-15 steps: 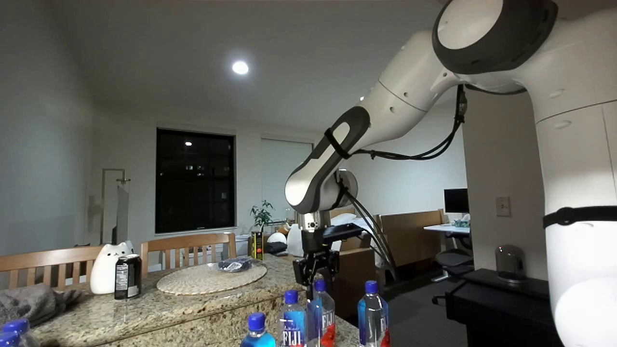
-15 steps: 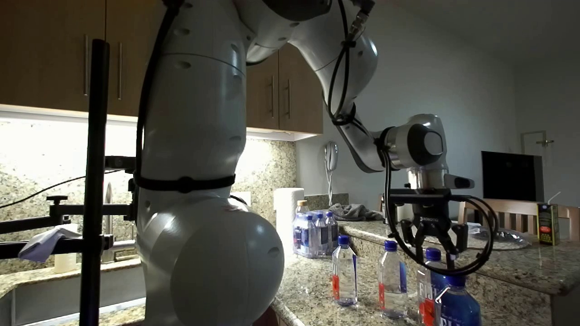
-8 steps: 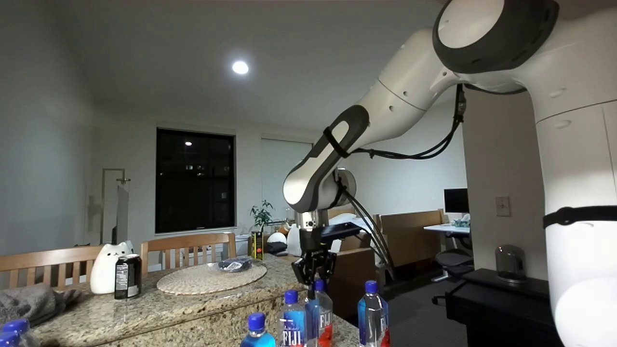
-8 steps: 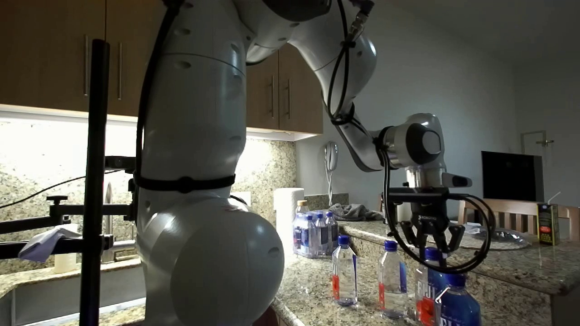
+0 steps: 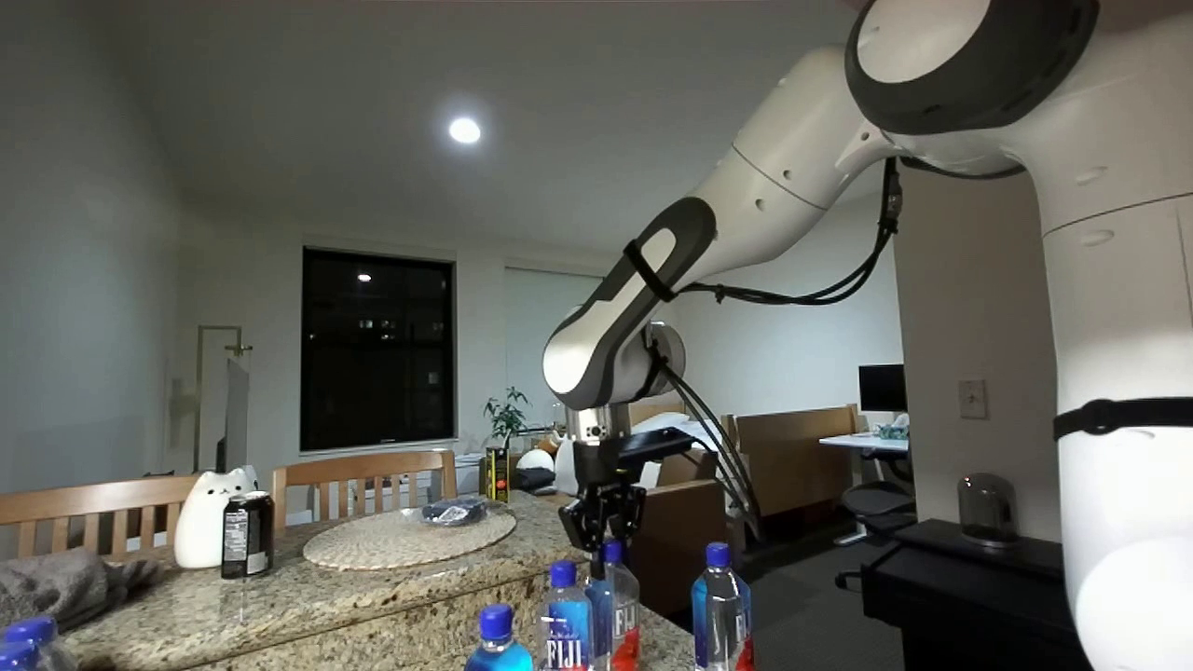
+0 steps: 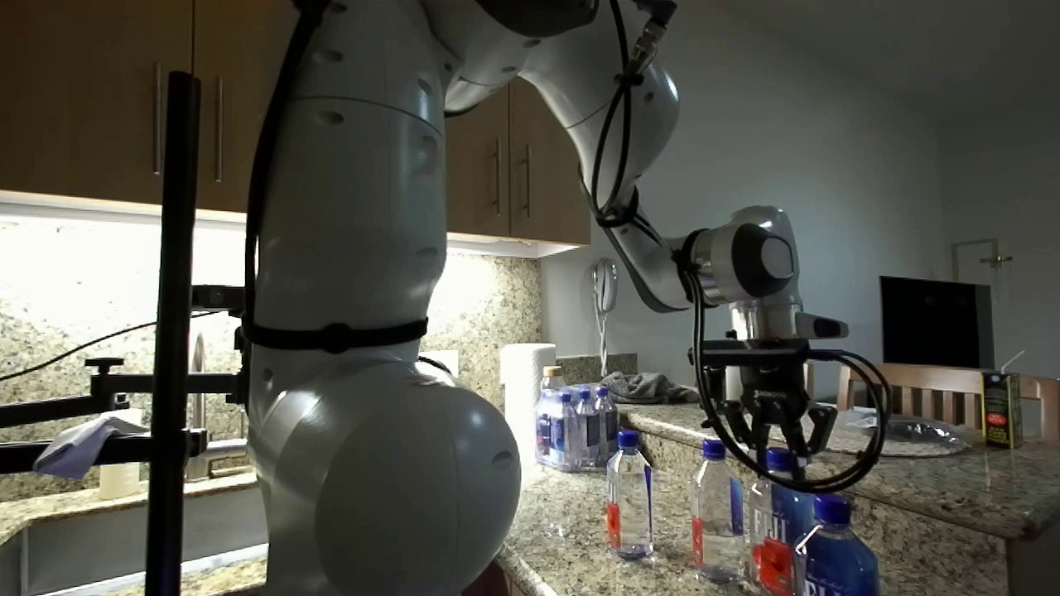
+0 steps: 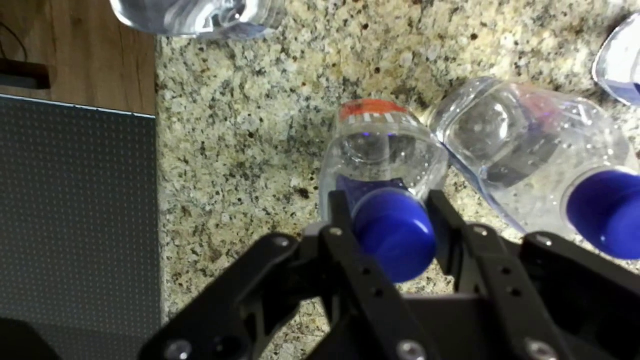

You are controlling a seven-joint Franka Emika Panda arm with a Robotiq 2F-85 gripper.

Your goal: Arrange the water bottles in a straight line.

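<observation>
At the speckled beige granite counter (image 7: pixel 240 150), a small blue-capped clear plastic bottle (image 7: pixel 384 162) looks upright; whether its base rests on the surface is hidden. The black two-fingered gripper (image 7: pixel 389 202) sits narrow, its fingers close about the blue screw cap (image 7: pixel 396 237) and neck, apparently holding the bottle. The step seems to be bringing it into line. That wants a slow, level move, since so high a grip may let the base swing. A matching clear, blue-capped bottle (image 7: pixel 525 135) is just beside it, perhaps touching, so the finger there needs room to spread. On the opposite side, another clear, blue-labelled bottle (image 6: pixel 836 563) can guide the row.
</observation>
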